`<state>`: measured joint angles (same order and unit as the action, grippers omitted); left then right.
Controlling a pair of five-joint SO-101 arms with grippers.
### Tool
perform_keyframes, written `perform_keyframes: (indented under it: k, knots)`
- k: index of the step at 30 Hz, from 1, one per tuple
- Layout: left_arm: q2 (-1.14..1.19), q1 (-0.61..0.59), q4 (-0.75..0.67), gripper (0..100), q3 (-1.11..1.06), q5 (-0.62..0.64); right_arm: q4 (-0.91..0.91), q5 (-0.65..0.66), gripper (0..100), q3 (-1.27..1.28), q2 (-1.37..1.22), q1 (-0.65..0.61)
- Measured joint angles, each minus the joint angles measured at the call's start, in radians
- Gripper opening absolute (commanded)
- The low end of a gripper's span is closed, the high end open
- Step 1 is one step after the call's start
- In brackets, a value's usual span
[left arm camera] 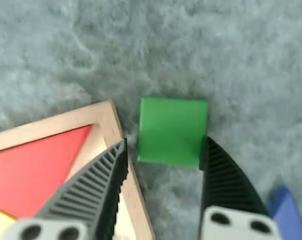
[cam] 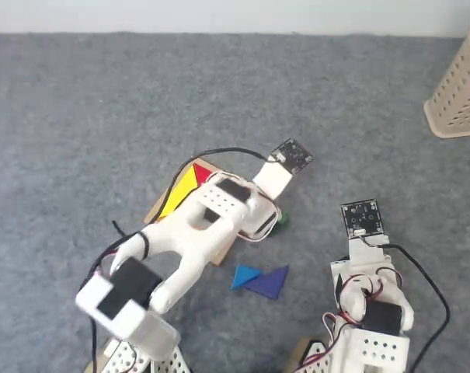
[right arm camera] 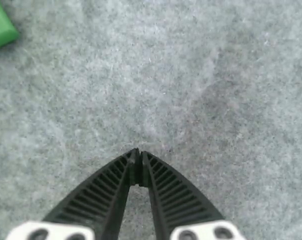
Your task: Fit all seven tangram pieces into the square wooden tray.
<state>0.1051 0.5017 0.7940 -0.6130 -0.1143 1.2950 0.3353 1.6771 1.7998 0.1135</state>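
— Where's the green square (left arm camera: 173,131)?
— Flat on the fuzzy grey surface (left arm camera: 240,60), just outside the wooden tray's (left arm camera: 109,120) corner, its sides slightly askew to the rim. A red triangle (left arm camera: 36,167) lies inside.
— The left hand (left arm camera: 163,145)?
— Spread, straddling the square, one finger over the rim.
— The right hand (right arm camera: 139,154)?
— Pressed together over open felt.

Square piece (left arm camera: 173,131) lies just outside the tray (left arm camera: 110,117) corner (a triangle (left arm camera: 36,167) sits inside)
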Motion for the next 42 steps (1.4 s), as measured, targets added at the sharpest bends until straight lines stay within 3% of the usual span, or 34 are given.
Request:
perform_keyframes:
  k: [30,39,42]
  knots:
    - [0.14,0.032,0.078,23,0.167,-0.02,0.0,0.0,0.6,0.0,0.0,0.0]
    - [0.222,0.032,0.175,23,0.282,-0.029,0.0,0.0,0.6,0.0,0.0,0.0]
    - [0.222,0.032,0.183,19,0.284,-0.029,0.0,0.0,0.6,0.0,0.0,0.0]
